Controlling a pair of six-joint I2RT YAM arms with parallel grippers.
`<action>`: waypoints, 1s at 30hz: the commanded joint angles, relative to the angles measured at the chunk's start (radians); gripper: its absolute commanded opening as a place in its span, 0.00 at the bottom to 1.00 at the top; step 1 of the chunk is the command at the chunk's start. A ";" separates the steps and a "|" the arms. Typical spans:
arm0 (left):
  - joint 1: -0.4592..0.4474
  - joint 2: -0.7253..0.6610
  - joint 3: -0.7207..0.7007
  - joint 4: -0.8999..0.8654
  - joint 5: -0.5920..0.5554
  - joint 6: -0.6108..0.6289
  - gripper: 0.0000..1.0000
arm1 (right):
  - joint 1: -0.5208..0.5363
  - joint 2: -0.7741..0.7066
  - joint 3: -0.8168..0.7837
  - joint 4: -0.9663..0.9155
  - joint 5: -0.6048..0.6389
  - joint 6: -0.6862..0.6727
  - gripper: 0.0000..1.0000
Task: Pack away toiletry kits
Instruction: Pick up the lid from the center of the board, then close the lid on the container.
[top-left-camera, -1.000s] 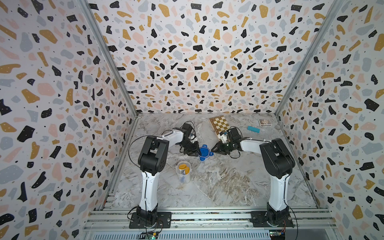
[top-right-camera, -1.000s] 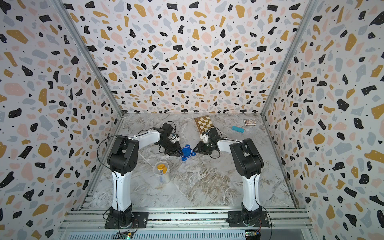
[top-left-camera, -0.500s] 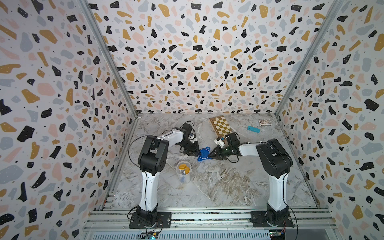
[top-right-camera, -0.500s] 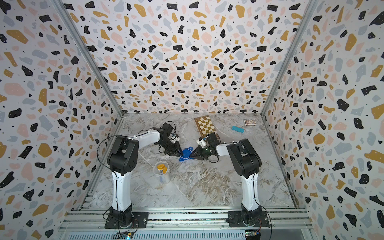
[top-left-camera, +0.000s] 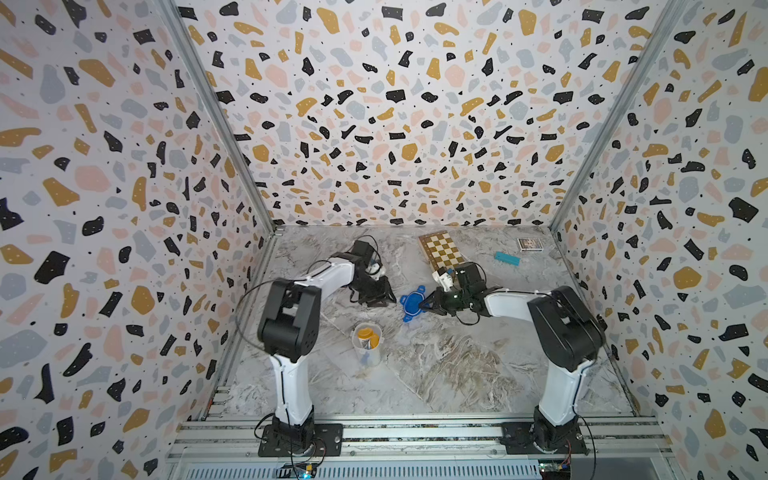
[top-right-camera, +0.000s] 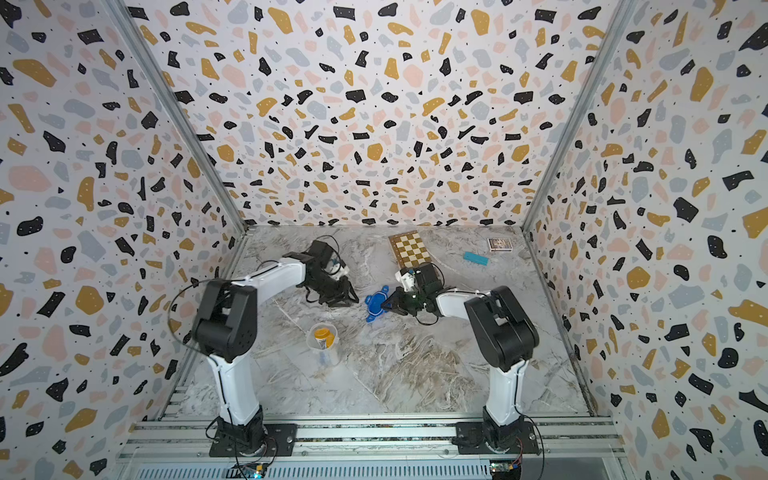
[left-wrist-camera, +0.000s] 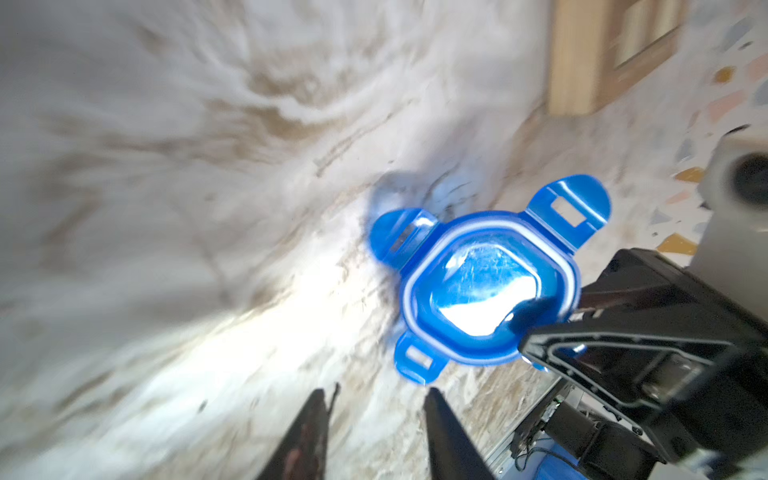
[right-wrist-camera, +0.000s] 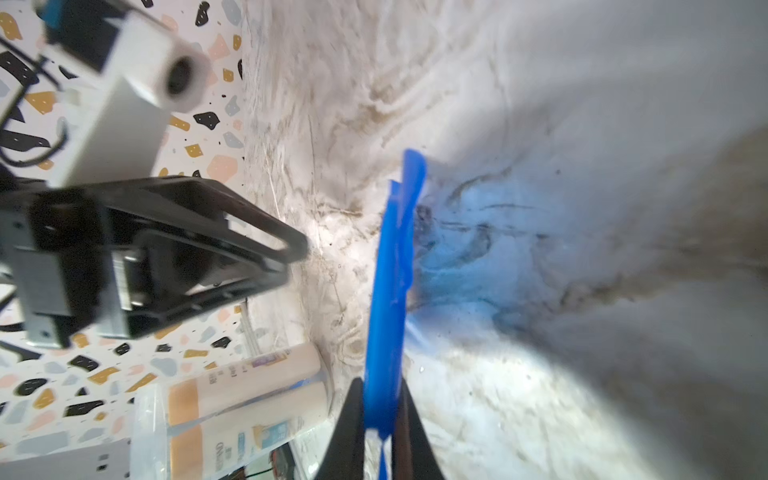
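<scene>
nearest the rail, a clear plastic tub (top-left-camera: 365, 351) stands upright on the marble-patterned table (top-left-camera: 457, 374), between the two arm bases and closer to the left one. inside it are two white bottles with gold-orange caps (right-wrist-camera: 249, 374); in both top views one cap shows at the tub's mouth. something blue sits low in the tub, too small to tell. further in, the right gripper (right-wrist-camera: 380, 390) is clamped tight on one edge of a blue plastic lid with four tabs (left-wrist-camera: 486, 286), holding it tilted, its white-ringed face turned toward the left gripper (left-wrist-camera: 376, 392). that gripper's fingers stand apart with nothing between them, just beside the lid and not touching it. near the back wall lie a wooden chessboard (top-left-camera: 442, 251), a teal rectangular block (top-left-camera: 507, 258) and a small patterned card box (top-left-camera: 530, 244).
</scene>
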 joint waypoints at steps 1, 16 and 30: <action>0.084 -0.297 -0.013 -0.003 -0.074 -0.043 0.48 | 0.050 -0.236 0.017 -0.168 0.241 -0.300 0.04; 0.211 -0.930 -0.613 -0.105 -0.235 -0.161 0.30 | 0.621 -0.588 -0.228 0.276 1.092 -1.467 0.00; 0.215 -1.023 -0.810 0.047 -0.124 -0.258 0.33 | 0.789 -0.402 -0.418 0.771 1.170 -2.131 0.02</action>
